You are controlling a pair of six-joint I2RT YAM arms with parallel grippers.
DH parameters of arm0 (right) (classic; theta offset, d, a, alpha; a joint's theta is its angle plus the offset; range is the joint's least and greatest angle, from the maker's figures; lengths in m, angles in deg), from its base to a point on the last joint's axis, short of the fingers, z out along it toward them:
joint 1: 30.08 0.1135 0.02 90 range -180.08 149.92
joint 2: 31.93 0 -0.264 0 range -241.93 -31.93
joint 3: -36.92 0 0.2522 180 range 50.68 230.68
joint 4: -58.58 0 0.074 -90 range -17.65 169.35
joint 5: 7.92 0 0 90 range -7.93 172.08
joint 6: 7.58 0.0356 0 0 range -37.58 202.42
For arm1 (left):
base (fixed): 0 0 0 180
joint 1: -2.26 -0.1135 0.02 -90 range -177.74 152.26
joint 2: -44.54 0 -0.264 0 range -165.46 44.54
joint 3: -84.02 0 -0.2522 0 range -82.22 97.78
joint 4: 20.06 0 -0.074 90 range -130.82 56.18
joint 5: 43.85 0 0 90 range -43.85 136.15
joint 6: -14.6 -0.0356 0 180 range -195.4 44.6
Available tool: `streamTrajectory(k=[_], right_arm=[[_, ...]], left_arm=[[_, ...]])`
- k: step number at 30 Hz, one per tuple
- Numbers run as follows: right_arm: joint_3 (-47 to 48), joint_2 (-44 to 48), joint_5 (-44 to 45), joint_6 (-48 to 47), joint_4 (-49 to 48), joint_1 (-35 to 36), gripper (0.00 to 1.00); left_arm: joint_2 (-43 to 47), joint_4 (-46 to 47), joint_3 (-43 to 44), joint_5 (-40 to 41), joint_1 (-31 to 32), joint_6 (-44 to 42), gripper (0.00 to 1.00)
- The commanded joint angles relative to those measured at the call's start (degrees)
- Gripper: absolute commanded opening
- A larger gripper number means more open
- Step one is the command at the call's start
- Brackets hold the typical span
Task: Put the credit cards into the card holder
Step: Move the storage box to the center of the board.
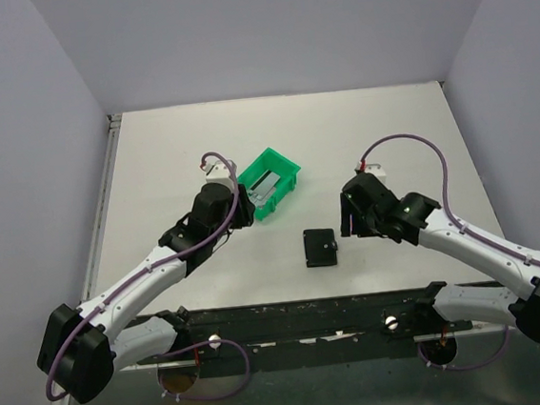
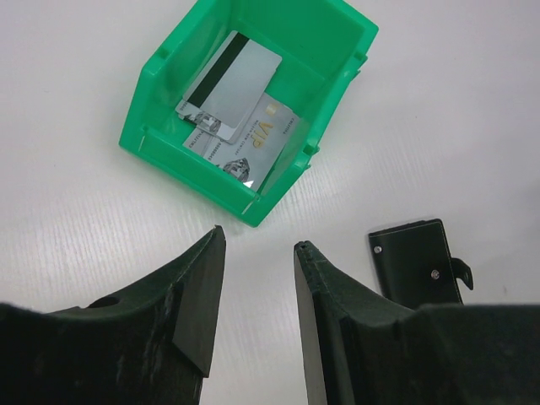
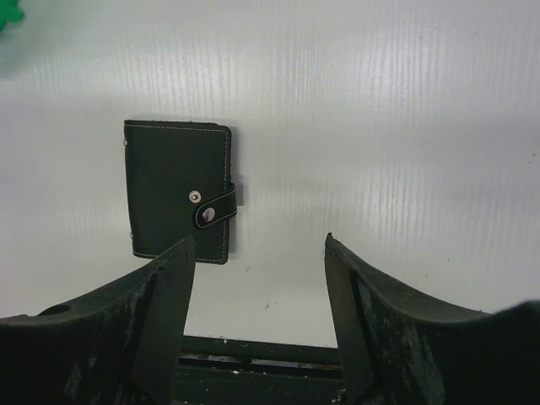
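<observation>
Two credit cards lie inside the green bin [image 2: 156, 97]: a silvery-grey one with a black stripe [image 2: 240, 80] on top of a white one marked VIP [image 2: 266, 139]. My left gripper [image 2: 260, 238] hangs open just short of the bin's near corner, holding nothing. The card holder [image 3: 175, 190] is black, folded shut and flat on the table, its strap tab lying beside the light stud. In the top view the card holder [image 1: 320, 247] sits between the arms. My right gripper [image 3: 258, 240] stands open and empty, just right of the holder and apart from it.
The green bin [image 1: 286, 166] stands left of centre, next to the left gripper [image 1: 244, 208]. The right gripper [image 1: 350, 219] hovers right of the holder. A dark rail [image 1: 300, 314] runs along the near table edge. Grey walls enclose the table on three sides.
</observation>
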Motion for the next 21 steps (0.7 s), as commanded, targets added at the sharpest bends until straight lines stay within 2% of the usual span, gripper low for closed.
streamTrajectory(k=[1,11,21], right_arm=[[2.51,0.75,2.42,-0.97,1.4,-0.47,0.72],[2.07,1.36,1.63,-0.71,0.0,-0.56,0.74],[1.11,1.89,-0.13,-0.62,-2.64,-0.56,0.75]], left_arm=[[0.12,0.83,2.17,-0.66,-0.49,-0.67,0.52],[-0.23,0.66,2.44,-0.57,-1.02,-1.02,0.52],[-0.14,0.22,2.53,-0.13,-1.19,-1.11,0.6]])
